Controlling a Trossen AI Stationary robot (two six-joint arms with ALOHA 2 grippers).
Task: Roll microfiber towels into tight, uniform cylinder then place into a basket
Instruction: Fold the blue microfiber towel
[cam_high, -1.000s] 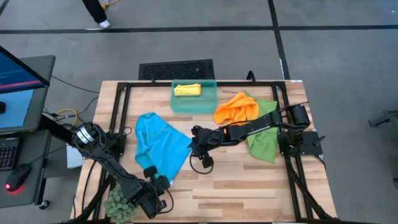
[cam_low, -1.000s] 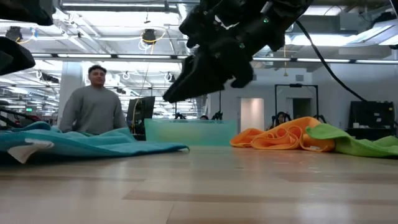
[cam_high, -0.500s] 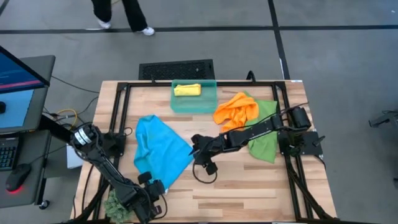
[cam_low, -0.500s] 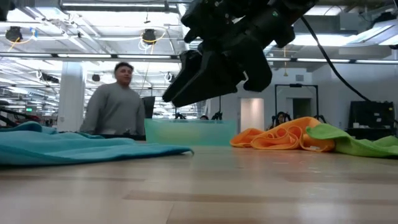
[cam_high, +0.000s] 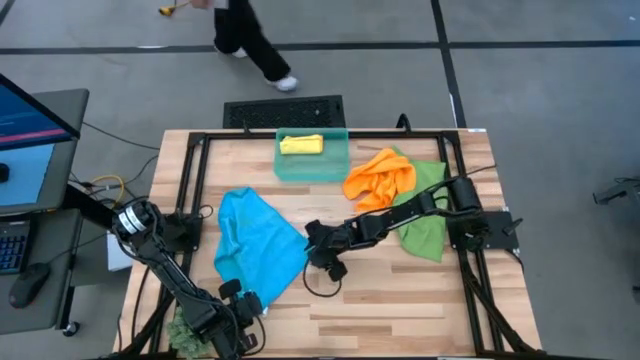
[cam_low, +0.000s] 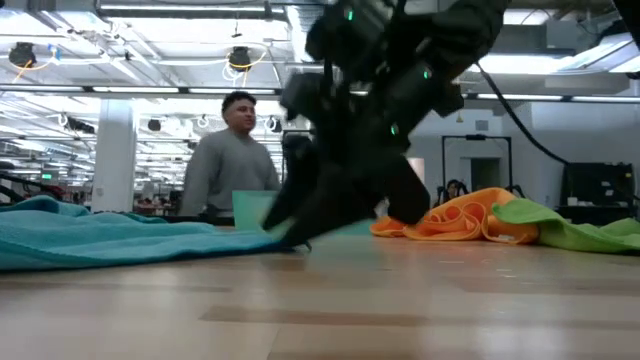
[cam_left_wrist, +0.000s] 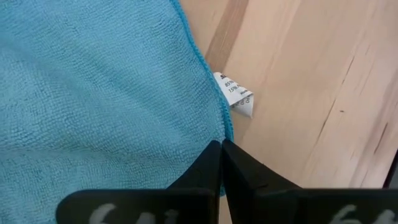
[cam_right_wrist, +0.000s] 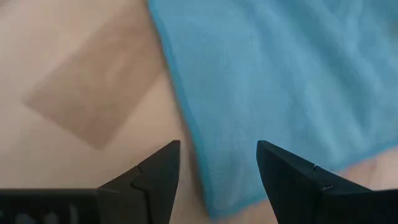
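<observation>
**Right arm lines up on the blue cloth's edge**

The light wooden slatted table (cam_high: 400, 300) is the stage. On its left half the soft bright blue microfiber towel (cam_high: 255, 240) lies spread flat and unrolled, long axis running from the far left toward the near centre. The small translucent teal-green plastic basket (cam_high: 340, 168) at the far edge already holds a rolled yellow towel (cam_high: 301, 144); crumpled orange (cam_high: 380, 175) and green (cam_high: 428, 215) towels wait on the right. The right gripper (cam_high: 312, 243) hovers low, fingers spread astride the blue edge, seemingly to pinch it. The left gripper (cam_left_wrist: 221, 163), fingers pressed together on the blue cloth, sits by the near corner.
</observation>
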